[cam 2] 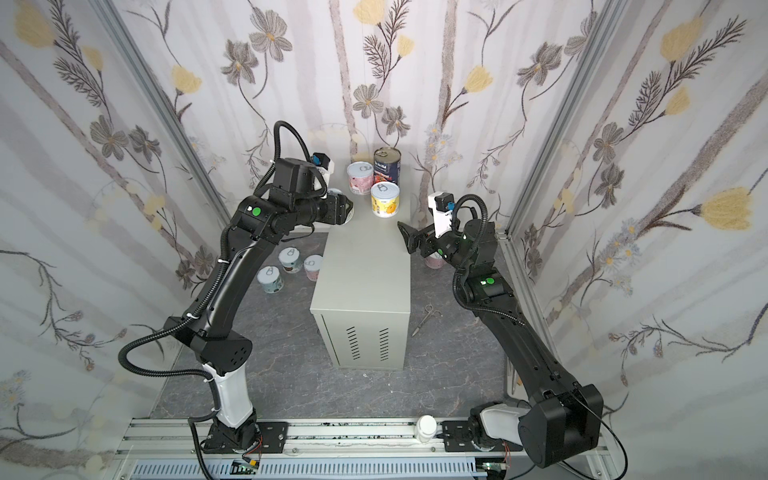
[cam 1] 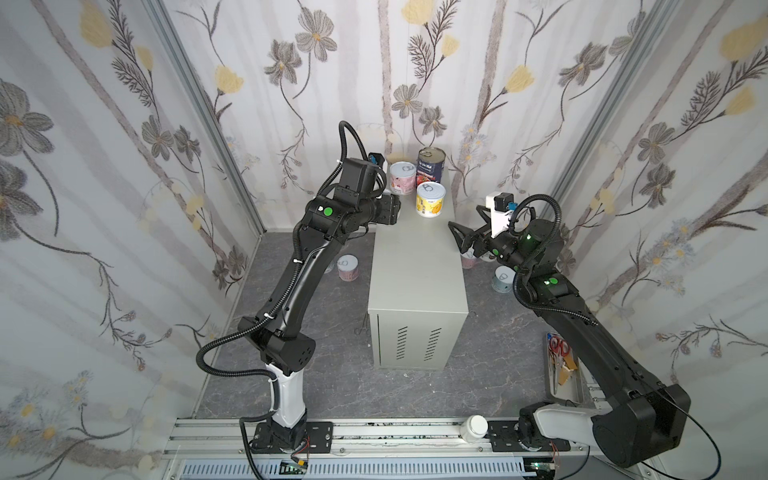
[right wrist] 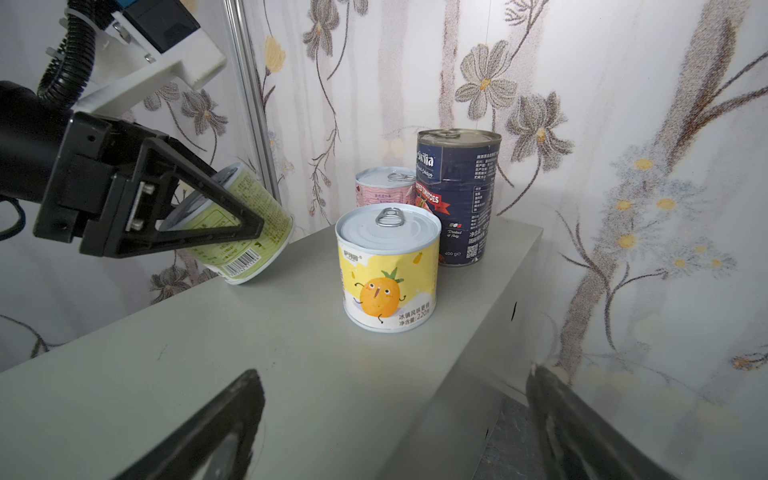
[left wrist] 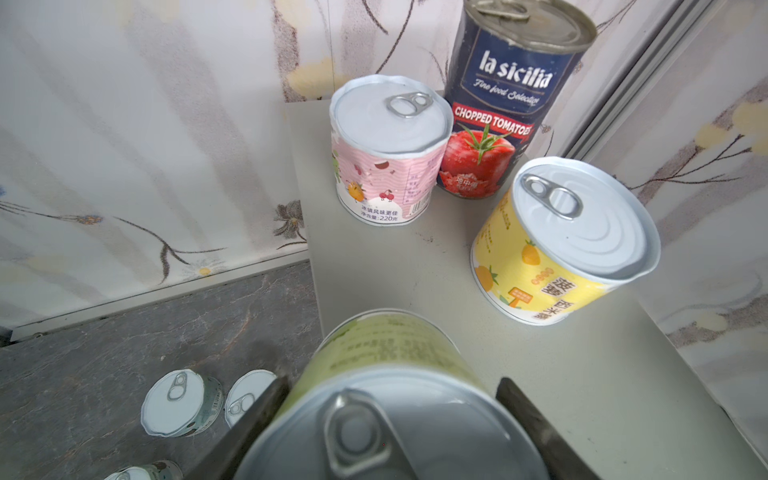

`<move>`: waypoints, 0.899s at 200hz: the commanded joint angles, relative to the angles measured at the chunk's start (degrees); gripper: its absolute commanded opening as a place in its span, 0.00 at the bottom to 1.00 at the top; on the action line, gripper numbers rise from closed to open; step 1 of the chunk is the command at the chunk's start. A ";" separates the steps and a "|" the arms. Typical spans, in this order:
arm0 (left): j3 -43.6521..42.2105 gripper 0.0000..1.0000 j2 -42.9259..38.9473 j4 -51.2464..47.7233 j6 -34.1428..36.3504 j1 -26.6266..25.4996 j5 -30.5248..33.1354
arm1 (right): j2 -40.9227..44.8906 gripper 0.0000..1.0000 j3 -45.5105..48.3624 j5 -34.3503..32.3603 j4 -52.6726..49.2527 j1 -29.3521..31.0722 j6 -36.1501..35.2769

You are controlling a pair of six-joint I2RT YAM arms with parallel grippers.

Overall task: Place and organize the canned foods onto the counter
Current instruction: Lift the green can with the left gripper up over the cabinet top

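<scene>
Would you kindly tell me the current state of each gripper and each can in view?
left gripper, shut on green can
green can, held tilted at the counter edge
right gripper, open, empty
tomato can, upright on counter
pink can, upright on counter, lid rim dented
yellow can, upright on counter
floor cans, upright on the floor, not yet placed

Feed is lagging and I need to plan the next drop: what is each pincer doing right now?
Left pincer: shut on the green can, held tilted.
Right pincer: open, empty.
</scene>
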State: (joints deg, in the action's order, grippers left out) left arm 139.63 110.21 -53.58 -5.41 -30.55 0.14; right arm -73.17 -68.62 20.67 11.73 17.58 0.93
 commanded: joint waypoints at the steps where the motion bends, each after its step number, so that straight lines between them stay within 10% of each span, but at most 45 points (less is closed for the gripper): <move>1: 2.22 0.55 1.06 1.14 0.93 -0.39 0.08 | -0.13 0.98 -0.29 0.65 1.44 0.17 -1.10; 180: 2.84 0.75 4.14 4.00 0.60 -1.89 0.43 | -0.75 0.99 -0.64 -1.20 -1.88 0.19 -3.10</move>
State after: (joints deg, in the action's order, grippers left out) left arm 141.99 113.75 -50.37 -4.93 -32.40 0.38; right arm -74.02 -68.77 19.57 9.98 17.78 -0.93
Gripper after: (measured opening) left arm 0.742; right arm 0.988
